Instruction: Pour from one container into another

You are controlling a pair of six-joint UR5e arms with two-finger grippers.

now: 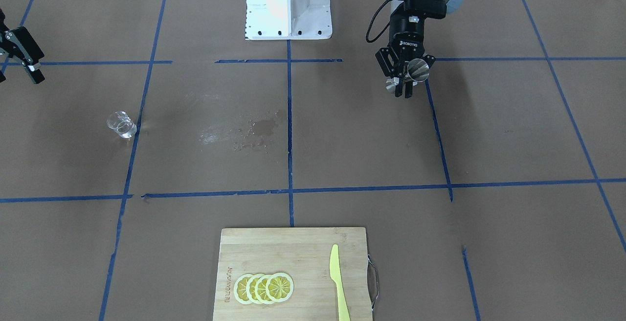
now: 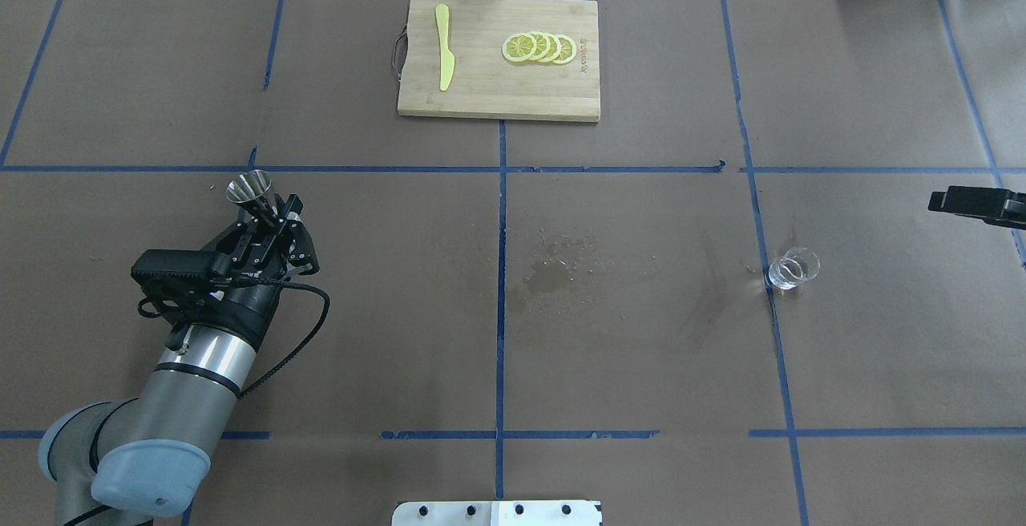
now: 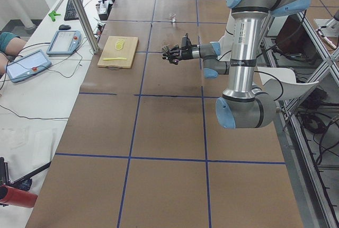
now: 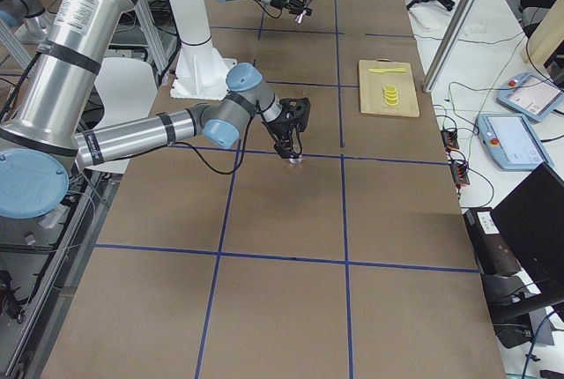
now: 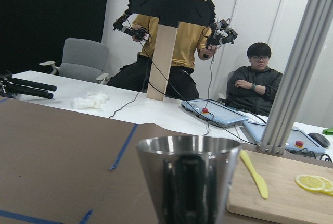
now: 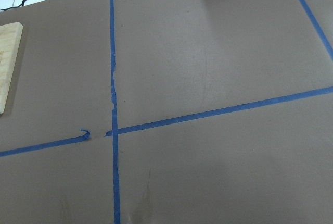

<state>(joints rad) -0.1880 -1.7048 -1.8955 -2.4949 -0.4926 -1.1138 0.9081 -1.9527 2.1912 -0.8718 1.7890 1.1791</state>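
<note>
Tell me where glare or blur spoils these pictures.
Exterior front-facing view: glare washes out the white robot base, and the wet stain shines pale on one side. Left wrist view: the jigger, very near the lens, looks soft, the people behind sharper. Overhead view: the glass cup shows mostly as bright highlights.

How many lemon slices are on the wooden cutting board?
4. The round yellow lemon slices overlap in one row on the rectangular wooden cutting board, beside the yellow plastic knife but not touching it. Any slice lying fully underneath would be hidden.
</note>
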